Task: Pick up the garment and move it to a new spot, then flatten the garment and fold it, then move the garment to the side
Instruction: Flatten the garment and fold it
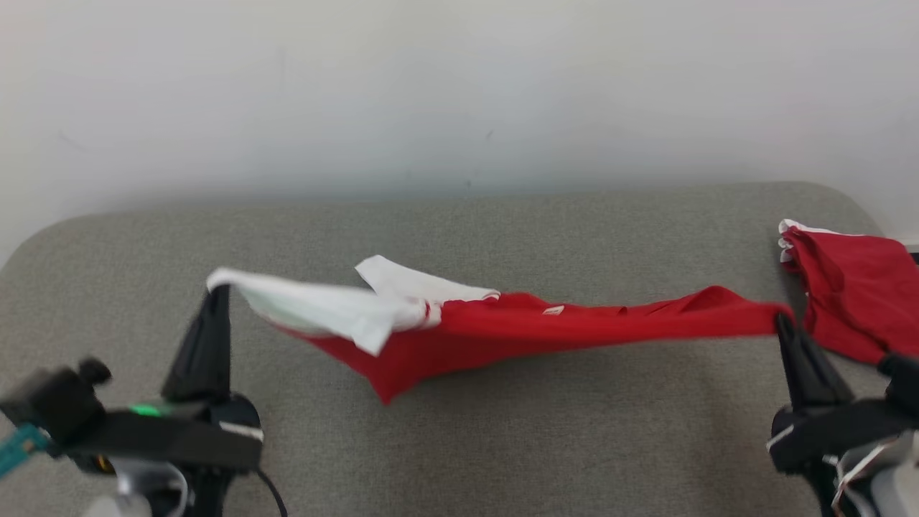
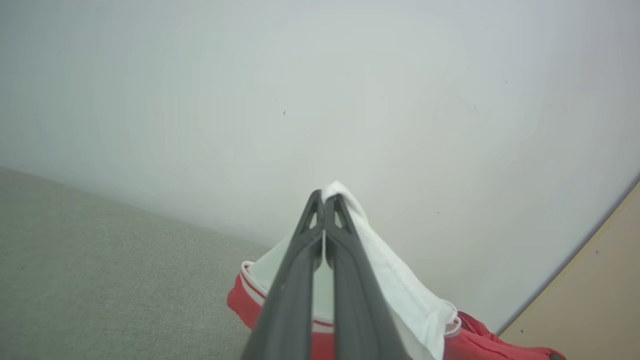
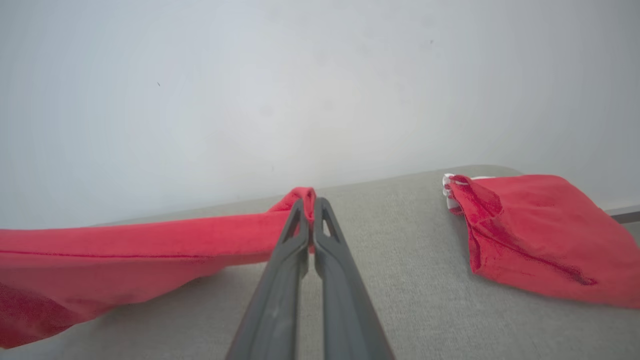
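Fingers, left gripper [image 1: 218, 290]: clamped on white end of garment [image 1: 531, 327].
Fingers, right gripper [image 1: 782, 321]: clamped on red end.
Span: stretched between both, sagging over grey worktop [image 1: 502, 431].

The garment [image 1: 517, 327] is red, with a white section and white-striped trim at one end. It hangs stretched into a long, bunched band, its white end pinched in the left gripper [image 1: 219, 291] and its red end in the right gripper [image 1: 784, 319]. Its middle sags toward the grey tabletop [image 1: 502, 445].
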